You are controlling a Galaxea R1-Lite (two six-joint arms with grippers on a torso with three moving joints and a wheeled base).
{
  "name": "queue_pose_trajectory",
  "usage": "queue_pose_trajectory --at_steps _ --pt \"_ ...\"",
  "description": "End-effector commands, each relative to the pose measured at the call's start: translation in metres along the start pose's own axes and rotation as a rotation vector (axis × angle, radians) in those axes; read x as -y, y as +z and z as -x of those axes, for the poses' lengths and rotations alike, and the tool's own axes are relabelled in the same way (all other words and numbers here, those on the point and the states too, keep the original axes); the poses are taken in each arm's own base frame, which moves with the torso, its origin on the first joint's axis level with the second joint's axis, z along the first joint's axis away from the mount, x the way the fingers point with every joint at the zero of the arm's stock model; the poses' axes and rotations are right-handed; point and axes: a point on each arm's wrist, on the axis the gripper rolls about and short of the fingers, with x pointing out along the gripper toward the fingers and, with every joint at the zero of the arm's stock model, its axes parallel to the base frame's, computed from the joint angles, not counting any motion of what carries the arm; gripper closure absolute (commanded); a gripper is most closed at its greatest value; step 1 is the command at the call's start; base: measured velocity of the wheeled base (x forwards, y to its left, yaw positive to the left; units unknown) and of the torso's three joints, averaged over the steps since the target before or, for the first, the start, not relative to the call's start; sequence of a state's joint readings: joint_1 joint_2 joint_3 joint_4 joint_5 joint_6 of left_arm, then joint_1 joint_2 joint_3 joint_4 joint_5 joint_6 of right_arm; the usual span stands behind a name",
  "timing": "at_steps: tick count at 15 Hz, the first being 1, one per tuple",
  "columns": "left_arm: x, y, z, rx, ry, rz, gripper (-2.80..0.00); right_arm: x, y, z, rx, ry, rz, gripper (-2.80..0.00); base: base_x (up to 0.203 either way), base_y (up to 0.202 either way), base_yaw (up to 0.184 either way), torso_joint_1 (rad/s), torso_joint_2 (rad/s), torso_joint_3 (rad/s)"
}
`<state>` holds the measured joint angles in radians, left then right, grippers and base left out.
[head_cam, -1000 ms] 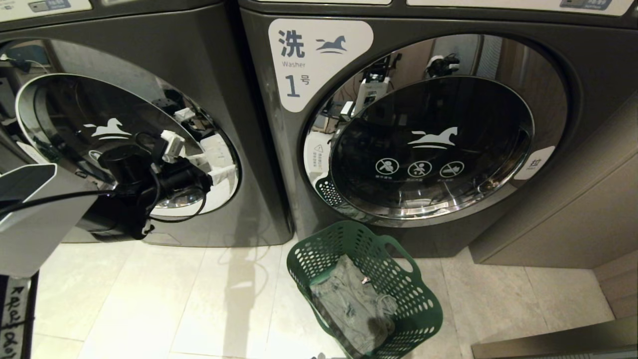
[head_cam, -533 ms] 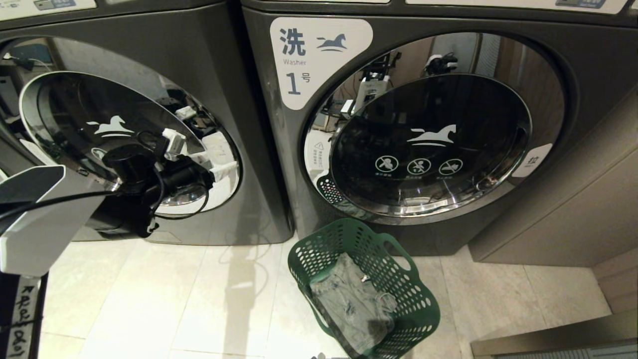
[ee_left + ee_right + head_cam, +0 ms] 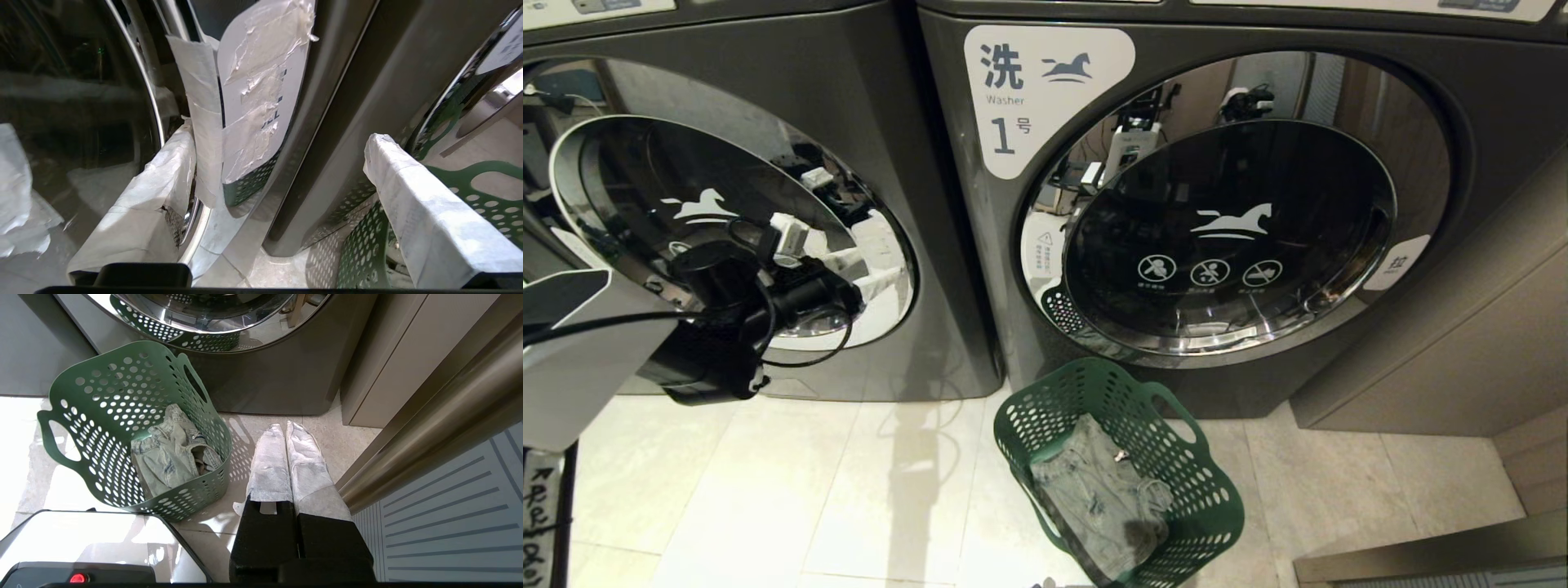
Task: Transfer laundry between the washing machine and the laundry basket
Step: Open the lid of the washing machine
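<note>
Left gripper (image 3: 282, 163), spread wide, seemingly touches washing machine (image 3: 768, 122) door.

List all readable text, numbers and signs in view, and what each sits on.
"洗", "Washer", "1号" plus a horse logo: white label on the right machine.
"拉": small tab beside its door.
White horse logo on each door.
Three round prohibition signs on the right door; captions too small.
Taped label by the left gripper: unreadable.

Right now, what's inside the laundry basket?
One crumpled grey-green denim garment lies on the bottom of the laundry basket; a small metal button shows in the head view. Whatever lies beneath it is covered.
</note>
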<state>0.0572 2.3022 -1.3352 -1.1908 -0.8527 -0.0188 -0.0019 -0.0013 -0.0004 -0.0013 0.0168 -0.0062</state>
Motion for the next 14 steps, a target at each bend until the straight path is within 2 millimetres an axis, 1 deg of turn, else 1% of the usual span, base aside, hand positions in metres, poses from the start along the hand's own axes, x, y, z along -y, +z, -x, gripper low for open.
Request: queue_pose_trajectory --at_steps 1,3,7,10,14 --pt "0.009 0.004 0.003 0.013 -0.054 0.02 -2.8 0.0 0.0 0.0 -0.001 0.002 0.001 0.0 0.0 0.0 0.0 0.0 0.0 0.0" --pt "0.017 0.002 -0.001 0.045 -0.095 0.034 -2.8 0.0 0.0 0.0 0.001 0.001 0.0 0.0 0.0 0.0 0.0 0.0 0.0 0.0" --pt "0.027 -0.013 -0.013 0.05 -0.123 0.056 -2.8 0.0 0.0 0.0 0.0 -0.001 0.001 0.0 0.0 0.0 0.0 0.0 0.0 0.0" --pt "0.027 -0.022 -0.016 0.042 -0.124 0.061 -2.8 0.0 0.0 0.0 0.0 0.002 0.0 0.0 0.0 0.0 0.0 0.0 0.0 0.0" --pt "0.018 -0.03 -0.024 0.059 -0.125 0.052 -2.8 0.0 0.0 0.0 0.0 0.0 0.001 0.0 0.0 0.0 0.0 0.0 0.0 0.0"
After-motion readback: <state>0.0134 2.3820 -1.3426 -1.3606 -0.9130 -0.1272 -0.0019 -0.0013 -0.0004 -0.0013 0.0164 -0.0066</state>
